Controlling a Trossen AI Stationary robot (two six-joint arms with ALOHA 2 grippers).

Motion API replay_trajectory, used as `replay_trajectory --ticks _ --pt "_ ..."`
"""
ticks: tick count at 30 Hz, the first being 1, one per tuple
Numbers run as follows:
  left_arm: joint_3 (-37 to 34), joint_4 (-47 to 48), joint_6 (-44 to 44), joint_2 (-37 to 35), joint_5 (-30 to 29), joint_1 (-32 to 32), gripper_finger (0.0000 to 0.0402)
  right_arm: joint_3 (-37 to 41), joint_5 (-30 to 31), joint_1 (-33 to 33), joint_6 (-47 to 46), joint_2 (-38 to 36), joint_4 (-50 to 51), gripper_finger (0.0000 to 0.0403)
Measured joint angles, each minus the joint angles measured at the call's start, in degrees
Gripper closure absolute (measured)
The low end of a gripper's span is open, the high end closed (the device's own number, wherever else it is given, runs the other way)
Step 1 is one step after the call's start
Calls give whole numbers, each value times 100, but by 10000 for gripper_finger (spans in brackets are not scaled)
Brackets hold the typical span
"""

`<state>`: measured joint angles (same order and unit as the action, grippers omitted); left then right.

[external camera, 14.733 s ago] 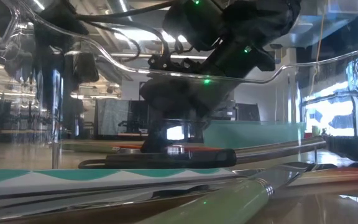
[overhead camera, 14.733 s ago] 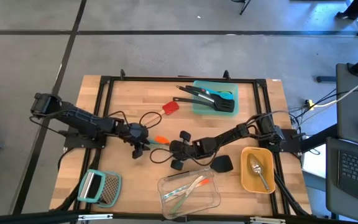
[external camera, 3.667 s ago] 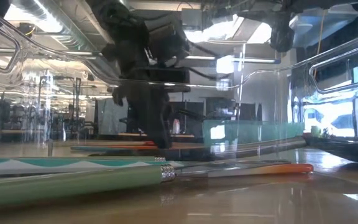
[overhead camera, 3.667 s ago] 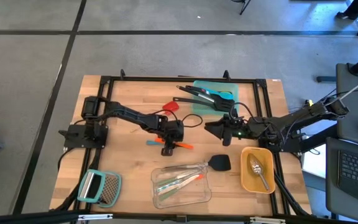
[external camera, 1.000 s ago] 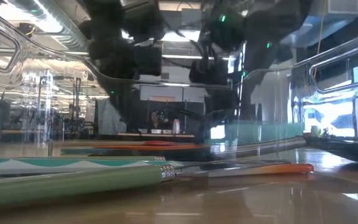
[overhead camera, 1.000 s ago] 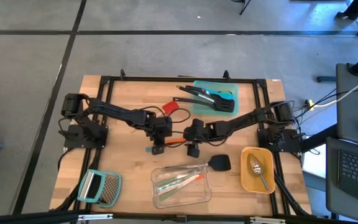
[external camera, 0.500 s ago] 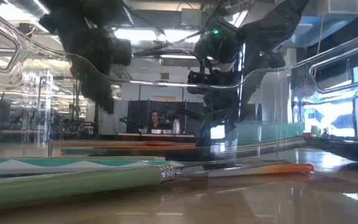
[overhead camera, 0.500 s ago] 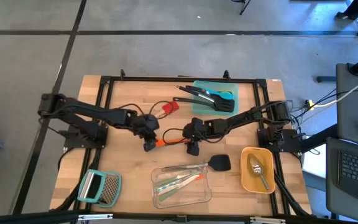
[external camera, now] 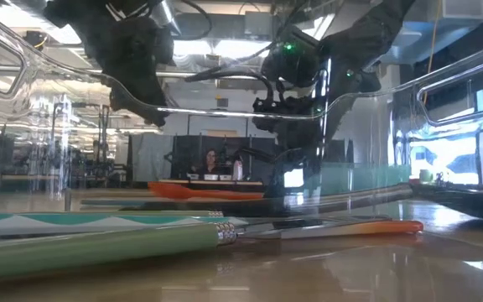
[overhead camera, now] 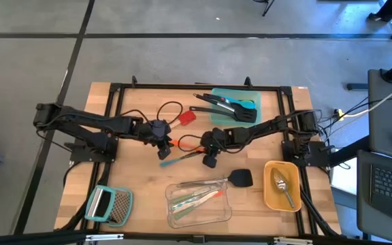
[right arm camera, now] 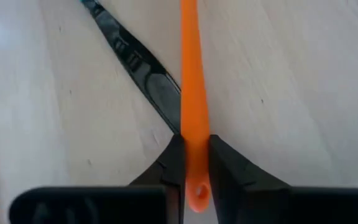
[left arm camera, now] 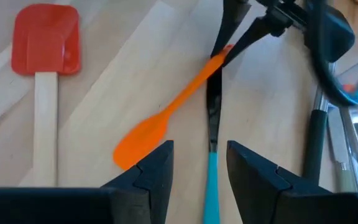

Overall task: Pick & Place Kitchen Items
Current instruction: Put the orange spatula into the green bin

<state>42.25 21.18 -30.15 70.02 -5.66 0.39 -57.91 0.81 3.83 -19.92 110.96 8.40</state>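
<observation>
Right gripper (right arm camera: 194,163): you see its dark fingers pinched on the smooth orange spatula (right arm camera: 189,81), mid-table, down at the table top.
Left gripper (left arm camera: 199,163): parted, empty, over the teal-handled tool (left arm camera: 211,149).
Red spatula (left arm camera: 45,46): flat blade, pale wooden handle, lying beside.

Just the non-task stuff sitting around the table

Wooden table (overhead camera: 141,197) with a black frame (overhead camera: 118,87) round its edges. Grater (overhead camera: 109,205) with a teal handle lies at the near left corner. Clear tub (overhead camera: 226,215) is near the middle of the near edge, yellow tub (overhead camera: 268,197) to its right, teal tub (overhead camera: 256,96) at the far side. Open laptop (overhead camera: 390,192) on a stand off the right side, cables (overhead camera: 349,111) trailing by it. Grey floor (overhead camera: 182,54) beyond. Low view shows a person (external camera: 210,161) seated way back in the room.
</observation>
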Motion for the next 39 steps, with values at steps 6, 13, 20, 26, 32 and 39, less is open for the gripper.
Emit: replay_trajectory --ticks 6,13,20,26,32,39 --pt "3 12 344 102 -239 -3 261 0 -872 -50 -531 -2 -78 361" --pt "4 -33 2136 335 -573 -1 258 11 -1830 -113 -798 15 -97 384" --pt "2 -232 2816 1198 169 -46 215 11 -1750 -126 -822 13 -93 388" --pt "2 -1181 2783 1789 440 -90 178 11 -1621 -121 -824 9 -87 388" --pt "2 -1471 2794 2260 527 -99 169 11 -1516 -117 -837 7 -88 388" --pt "20 -1572 2794 2696 649 -99 178 11 -1402 -110 -837 2 -90 388"
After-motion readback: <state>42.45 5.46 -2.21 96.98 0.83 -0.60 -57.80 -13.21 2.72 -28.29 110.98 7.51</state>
